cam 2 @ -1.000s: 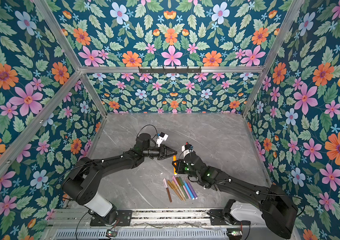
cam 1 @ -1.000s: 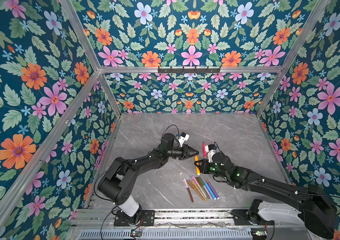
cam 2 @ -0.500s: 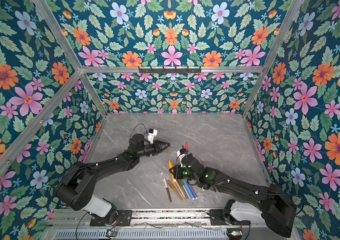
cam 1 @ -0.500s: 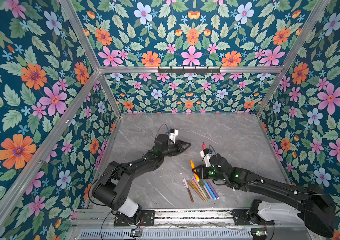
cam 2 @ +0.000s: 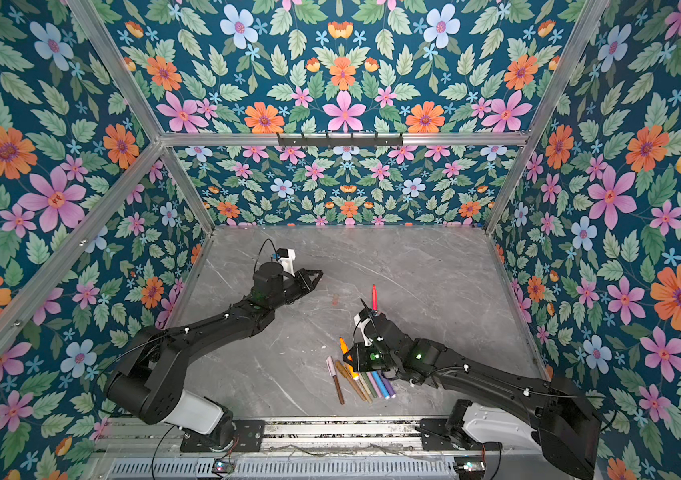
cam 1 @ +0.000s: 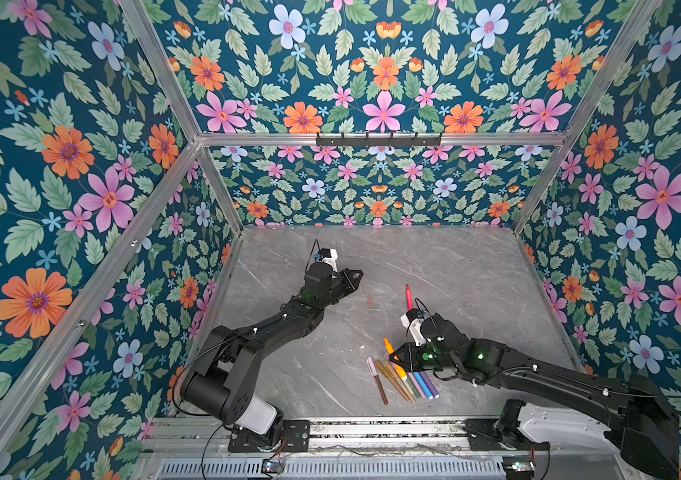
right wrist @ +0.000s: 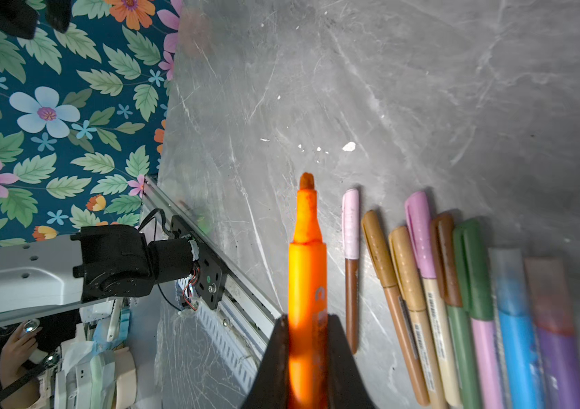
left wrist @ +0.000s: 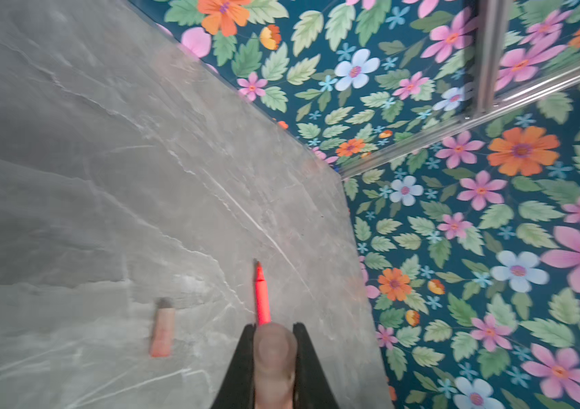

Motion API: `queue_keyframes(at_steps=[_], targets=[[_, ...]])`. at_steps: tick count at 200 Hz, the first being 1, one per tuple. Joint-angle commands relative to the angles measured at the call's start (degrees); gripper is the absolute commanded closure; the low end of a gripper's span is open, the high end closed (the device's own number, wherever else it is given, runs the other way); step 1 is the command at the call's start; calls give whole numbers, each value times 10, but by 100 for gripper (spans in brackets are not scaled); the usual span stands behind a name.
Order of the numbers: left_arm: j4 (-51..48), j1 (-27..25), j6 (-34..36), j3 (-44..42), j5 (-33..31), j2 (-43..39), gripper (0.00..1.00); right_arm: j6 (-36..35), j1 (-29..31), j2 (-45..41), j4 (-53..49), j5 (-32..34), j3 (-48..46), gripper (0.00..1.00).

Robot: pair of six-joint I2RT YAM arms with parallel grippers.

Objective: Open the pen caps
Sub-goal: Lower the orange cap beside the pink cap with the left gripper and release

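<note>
While closed down to a narrow gap, clamps in the right gripper point(right wrist: 308, 316) an orange pen point(right wrist: 307, 276) by its barrel, squeezed between both jaws, cap off, bare felt tip poking well past the fingertips. Holds it low over the table point(cam 1: 455, 266), just beside a row of capped pens point(right wrist: 458, 301) lying side by side, none of them between the jaws. Pinches in the left gripper point(left wrist: 274, 325), likewise nearly shut, a peach cap point(left wrist: 275, 357) wedged lengthwise between the jaws and filling the gap from pad to pad. Hangs over the left half of the table in both top views, well apart from the right gripper. Outside either grip, flat on the table ahead of the left jaws: a red pen point(left wrist: 262, 301), uncapped, tip pointing away, and near it, not touching, a loose cap point(left wrist: 163, 331) of pale orange.
</note>
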Motion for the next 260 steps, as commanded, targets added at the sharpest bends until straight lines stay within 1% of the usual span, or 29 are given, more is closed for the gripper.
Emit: queue_keyframes(at_steps=[1,26,42,76,98,114,187,223,260], targets=[[-108,13,94,32,27,30,100,-12,0,-19,-47,47,-4,100],[-228,14,172,102,45,97,100,-15,-7,-32,-64,57,-13,100],[-257,14,190,124,50,131,100,-14,-14,-36,-65,56,-17,100],[-268,14,203,142,60,171,100,-20,-34,-41,-84,51,-11,100],[-258,13,203,148,84,193,91,-23,-42,-48,-91,49,-13,100],[-253,12,201,149,91,206,89,-23,-44,-51,-93,48,-15,100],[-255,12,202,165,91,234,81,-26,-45,-53,-98,48,-15,100],[-258,12,203,176,90,245,80,-27,-45,-52,-102,45,-13,100],[-265,12,206,184,89,250,75,-28,-45,-55,-103,46,-15,100]])
